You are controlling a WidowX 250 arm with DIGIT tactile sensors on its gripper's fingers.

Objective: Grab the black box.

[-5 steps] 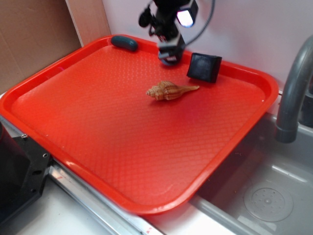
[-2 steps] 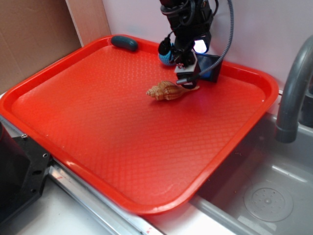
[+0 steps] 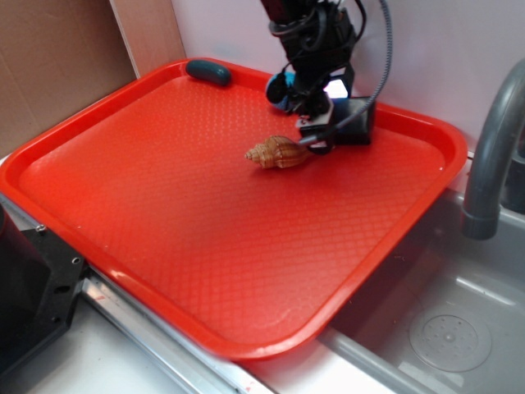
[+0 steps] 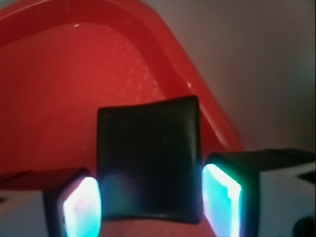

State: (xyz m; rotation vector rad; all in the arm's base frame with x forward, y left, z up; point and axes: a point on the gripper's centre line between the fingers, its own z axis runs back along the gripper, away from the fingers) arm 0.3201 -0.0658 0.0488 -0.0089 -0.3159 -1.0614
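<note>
Red tray, seashell near its far side, dark teal oblong at far rim, possibly blue ball, grey faucet, sink

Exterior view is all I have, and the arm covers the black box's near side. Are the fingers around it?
Observer: Yes. In the wrist view the black box sits between the two fingers, with one lit pad on each side.
Operator: Contact yet?
Observer: Cannot tell. Each pad lies right at a box edge, with no clear gap and no visible squeeze.
Operator: Room behind it?
Observer: Little. The tray rim rises just beyond the box's far right corner.
</note>
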